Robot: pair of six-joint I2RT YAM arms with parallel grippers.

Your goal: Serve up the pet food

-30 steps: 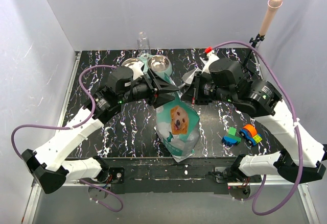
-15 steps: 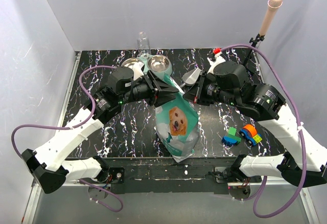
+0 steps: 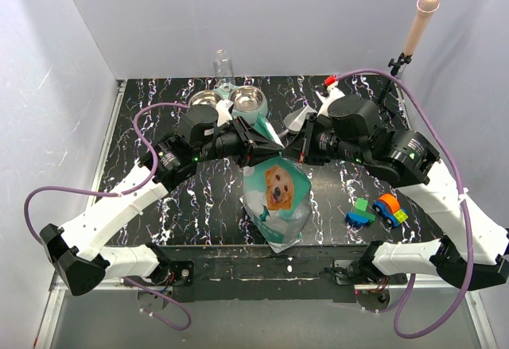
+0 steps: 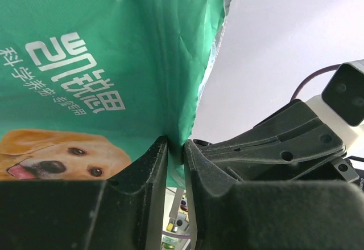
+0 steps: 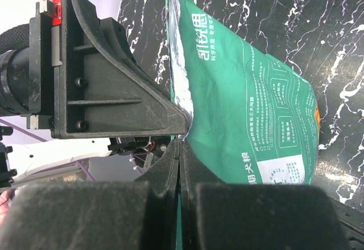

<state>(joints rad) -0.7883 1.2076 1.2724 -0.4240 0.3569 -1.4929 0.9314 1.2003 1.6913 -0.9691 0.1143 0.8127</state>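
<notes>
The teal-and-white pet food bag point(image 3: 277, 198), with a golden retriever on it, stands at the table's near middle. My left gripper point(image 3: 266, 145) is shut on the top edge of the bag point(image 4: 102, 62), the film pinched between its fingertips point(image 4: 161, 153). My right gripper point(image 3: 295, 149) is shut on the opposite top edge of the bag point(image 5: 244, 102), close against the left gripper point(image 5: 108, 85). The silver lining shows at the bag's mouth. The kibble is hidden inside. The mint-green double steel bowl point(image 3: 227, 97) sits behind the bag, and the grey scoop point(image 3: 301, 116) lies to its right.
A clear bottle point(image 3: 223, 65) stands behind the bowl at the back edge. Toy cars point(image 3: 377, 211) lie at the near right. A pink-tipped stand point(image 3: 418, 23) rises at the back right. White walls enclose the table.
The left gripper has closed on the bag's top; the right keeps its hold. The left arm has shifted slightly to the right. The right wrist swung out to the right and came back.
</notes>
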